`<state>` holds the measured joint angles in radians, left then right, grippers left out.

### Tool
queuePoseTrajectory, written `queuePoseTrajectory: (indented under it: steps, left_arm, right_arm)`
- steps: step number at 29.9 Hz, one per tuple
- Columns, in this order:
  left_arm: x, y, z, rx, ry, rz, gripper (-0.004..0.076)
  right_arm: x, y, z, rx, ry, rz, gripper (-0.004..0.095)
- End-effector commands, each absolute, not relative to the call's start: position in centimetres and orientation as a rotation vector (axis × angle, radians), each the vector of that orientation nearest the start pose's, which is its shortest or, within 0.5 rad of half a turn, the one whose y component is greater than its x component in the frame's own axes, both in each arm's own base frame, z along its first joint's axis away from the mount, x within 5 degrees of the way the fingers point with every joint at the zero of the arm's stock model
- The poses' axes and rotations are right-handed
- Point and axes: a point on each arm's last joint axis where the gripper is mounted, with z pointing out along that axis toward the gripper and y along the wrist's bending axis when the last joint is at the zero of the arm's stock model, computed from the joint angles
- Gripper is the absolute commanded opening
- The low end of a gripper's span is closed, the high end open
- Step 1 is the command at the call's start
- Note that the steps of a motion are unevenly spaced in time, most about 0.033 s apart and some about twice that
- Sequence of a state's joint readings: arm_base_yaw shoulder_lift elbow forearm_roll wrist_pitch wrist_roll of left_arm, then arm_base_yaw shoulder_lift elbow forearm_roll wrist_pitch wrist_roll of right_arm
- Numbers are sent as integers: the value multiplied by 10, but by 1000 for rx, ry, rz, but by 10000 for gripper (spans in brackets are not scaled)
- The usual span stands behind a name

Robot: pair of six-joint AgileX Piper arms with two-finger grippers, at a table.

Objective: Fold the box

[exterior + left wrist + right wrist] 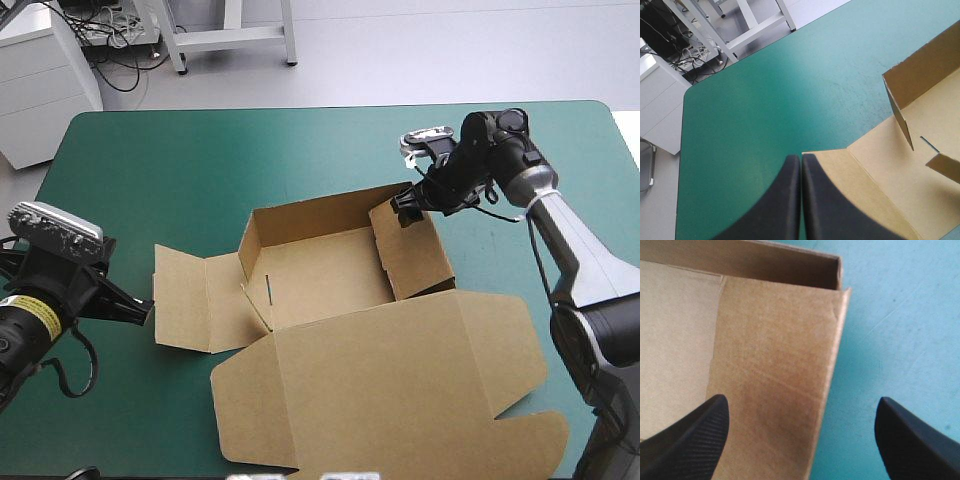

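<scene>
Box (330,270) on our teal-green counter (180,170) (lid flat), right hand (408,205) spread astride its wall, left hand (801,159) closed, empty, by its flap.

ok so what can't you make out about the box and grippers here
Left wrist view: whether the shut left gripper touches the box's side flap; its fingers cover that corner.
Right wrist view: most of the box, cut off by the edges; only one wall corner shows between the fingers of the open right gripper.
</scene>
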<state>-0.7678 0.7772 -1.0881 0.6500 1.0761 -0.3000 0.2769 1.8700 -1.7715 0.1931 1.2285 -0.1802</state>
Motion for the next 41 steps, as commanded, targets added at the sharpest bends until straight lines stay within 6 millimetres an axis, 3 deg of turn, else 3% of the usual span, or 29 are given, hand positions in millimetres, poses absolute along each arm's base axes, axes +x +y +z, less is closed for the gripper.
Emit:
queuePoseTrajectory:
  steps: [1, 11, 15, 18, 23, 35, 41]
  left_arm:
    - [115, -42, 436, 492, 1909, 153, -8]
    - [115, -42, 436, 483, 1911, 157, -8]
    - [115, -42, 436, 476, 1917, 153, -8]
    - [115, -42, 436, 472, 1918, 151, -8]
    - [115, -42, 436, 465, 1919, 146, -8]
    - [115, -41, 435, 438, 1937, 136, -8]
    - [115, -41, 435, 432, 1938, 132, -8]
  right_arm:
    - [355, 116, 375, -594, 2593, 256, 762]
    - [292, 92, 453, -543, 2372, 171, 761]
    - [271, 86, 472, -535, 2307, 171, 761]
    - [266, 85, 476, -532, 2293, 172, 761]
    - [277, 90, 453, -553, 2374, 204, 761]
    - [348, 115, 346, -606, 2698, 248, 760]
    - [362, 121, 322, -628, 2757, 282, 761]
